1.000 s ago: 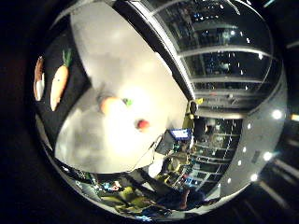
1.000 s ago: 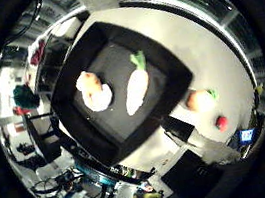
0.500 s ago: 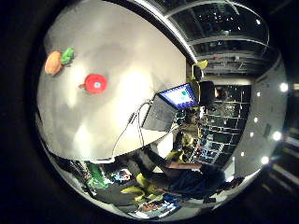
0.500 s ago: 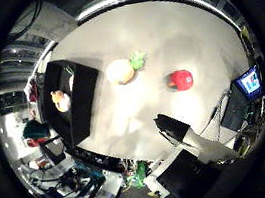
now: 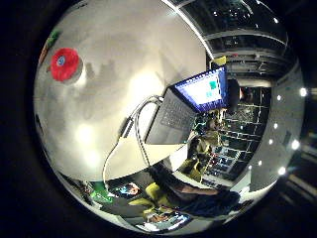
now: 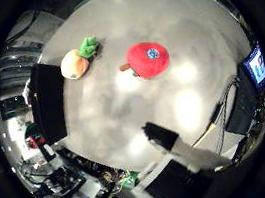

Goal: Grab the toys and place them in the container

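Approach to red toy, nothing picked up

Toys on the table (image 6: pixel 172 27): a red toy (image 6: pixel 148 59) out on the open surface, and an orange toy (image 6: pixel 73 64) with a green top just beside it, nearer the table edge where the container (image 6: pixel 51 108) sits. The container is black and seen edge-on, so what lies in it cannot be read. A laptop (image 5: pixel 188 106) stands open at the far edge, well apart from both toys.

The hand (image 6: pixel 180 147) shows only as a white and black part reaching in over the table. Nothing is between its fingers in either view; whether they are straight or curled, I cannot tell.

Step, as I judge it: reaching for the red toy, with both toys still outside the container. The next move calls for bringing the palm down over the red toy, curling round its soft body, then carrying it to the container without knocking the orange toy.
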